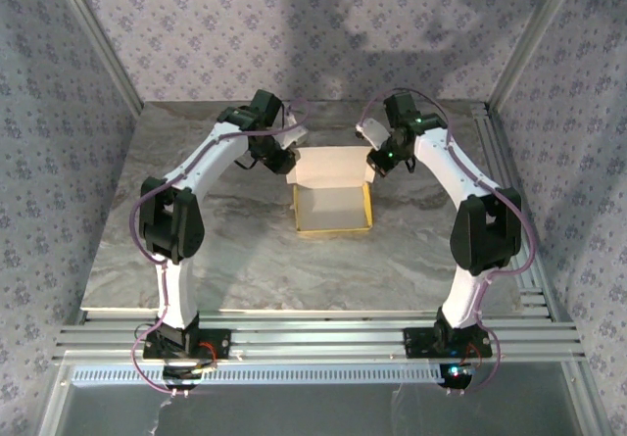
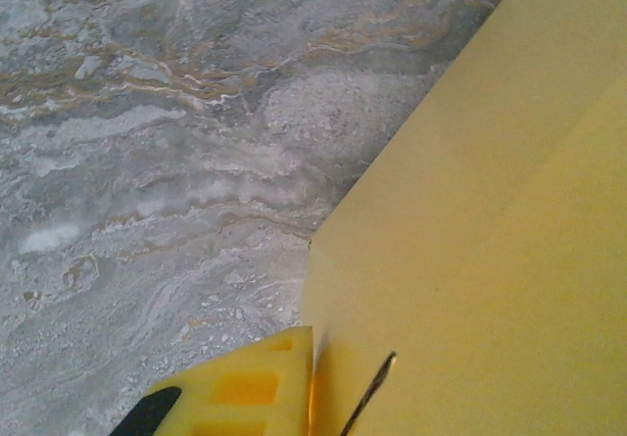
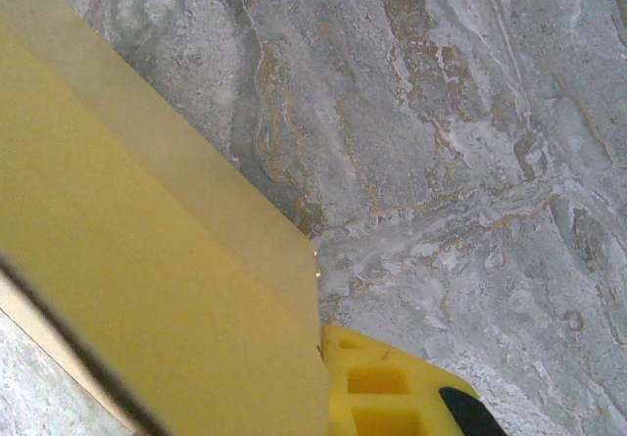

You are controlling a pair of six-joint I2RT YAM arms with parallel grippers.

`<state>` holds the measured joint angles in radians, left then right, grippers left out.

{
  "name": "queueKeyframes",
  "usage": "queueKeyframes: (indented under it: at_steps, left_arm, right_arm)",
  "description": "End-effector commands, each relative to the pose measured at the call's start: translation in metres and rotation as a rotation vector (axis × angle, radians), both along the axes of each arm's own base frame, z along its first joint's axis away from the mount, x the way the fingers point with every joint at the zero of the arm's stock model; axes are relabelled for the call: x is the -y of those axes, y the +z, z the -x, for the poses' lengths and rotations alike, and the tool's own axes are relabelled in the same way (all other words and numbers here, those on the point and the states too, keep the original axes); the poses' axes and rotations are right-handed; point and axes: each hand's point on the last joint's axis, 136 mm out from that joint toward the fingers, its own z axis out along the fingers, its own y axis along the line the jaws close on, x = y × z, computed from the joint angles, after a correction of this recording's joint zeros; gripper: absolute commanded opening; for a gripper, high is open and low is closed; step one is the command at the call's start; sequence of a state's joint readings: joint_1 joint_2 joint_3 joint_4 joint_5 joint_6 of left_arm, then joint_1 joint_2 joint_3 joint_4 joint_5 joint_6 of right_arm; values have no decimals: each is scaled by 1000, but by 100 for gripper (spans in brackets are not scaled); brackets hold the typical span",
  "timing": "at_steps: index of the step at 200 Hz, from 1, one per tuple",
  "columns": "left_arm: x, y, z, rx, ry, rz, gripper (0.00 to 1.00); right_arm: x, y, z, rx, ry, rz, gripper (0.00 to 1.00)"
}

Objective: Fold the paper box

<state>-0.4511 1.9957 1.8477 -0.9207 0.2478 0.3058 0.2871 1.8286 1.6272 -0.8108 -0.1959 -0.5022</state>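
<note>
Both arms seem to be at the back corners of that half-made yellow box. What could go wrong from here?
1. The paper box is thin card. The left fingers and right fingers press on opposite corners of its open white flap, so uneven pulling could crease or tear it.
2. Each wrist view shows the card near a finger's tip, so it might slip out.
3. Nothing pins the box to the smooth table, so it may slide.

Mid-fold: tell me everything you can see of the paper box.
The paper box is thin card, half formed: an open shallow tray with yellow outside walls and white inside, resting on the table, its white lid flap raised at the far side. The left gripper and right gripper pinch that flap's two ends.
</note>
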Motion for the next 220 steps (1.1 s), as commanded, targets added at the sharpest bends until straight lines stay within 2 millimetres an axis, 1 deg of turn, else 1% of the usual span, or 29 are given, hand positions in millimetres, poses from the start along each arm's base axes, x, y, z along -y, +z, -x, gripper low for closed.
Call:
queueKeyframes:
  at_steps: [1, 5, 20, 32, 47, 52, 63, 71, 76, 94, 108, 127, 152, 180, 220]
  left_arm:
    - [7, 34, -14, 47, 134, 103, 14]
    - [8, 35, -16, 45, 159, 119, 13]
    - [11, 36, -25, 37, 260, 171, 5]
    - [11, 35, -34, 31, 351, 207, 0]
    - [14, 33, -38, 5, 434, 255, 0]
    - [17, 36, -43, 19, 453, 282, 0]
    - [16, 34, -46, 14, 498, 301, 0]
    - [16, 34, -47, 9, 523, 316, 0]
    - [16, 33, -48, 8, 536, 320, 0]
    - [15, 32, -50, 8, 571, 341, 0]
    - [16, 30, -49, 9, 580, 342, 0]
    - [18, 25, -49, 20, 594, 343, 0]
    - [17, 19, -46, 23, 627, 364, 0]
    - [14, 17, -39, 29, 644, 387, 0]
    - [10, 13, -27, 36, 683, 438, 0]
  right_arm:
    - [-7, 14, -3, 51, -39, -26, 0]
    - [-7, 13, -5, 54, -55, -30, 0]
    - [-11, 15, -9, 61, -96, -58, 0]
    - [-12, 17, -14, 76, -151, -80, 0]
    - [-11, 20, -19, 84, -221, -114, 0]
    - [-10, 21, -21, 88, -251, -122, 0]
    - [-12, 24, -22, 90, -286, -147, 0]
    - [-9, 24, -23, 95, -327, -153, 0]
    - [-12, 28, -27, 111, -336, -179, 0]
    - [-14, 30, -31, 133, -393, -213, 0]
    - [-15, 28, -34, 162, -431, -196, 0]
    - [-21, 25, -35, 184, -444, -212, 0]
    - [-24, 19, -35, 196, -485, -231, 0]
    - [-27, 21, -32, 226, -525, -256, 0]
    - [-28, 15, -19, 247, -577, -312, 0]
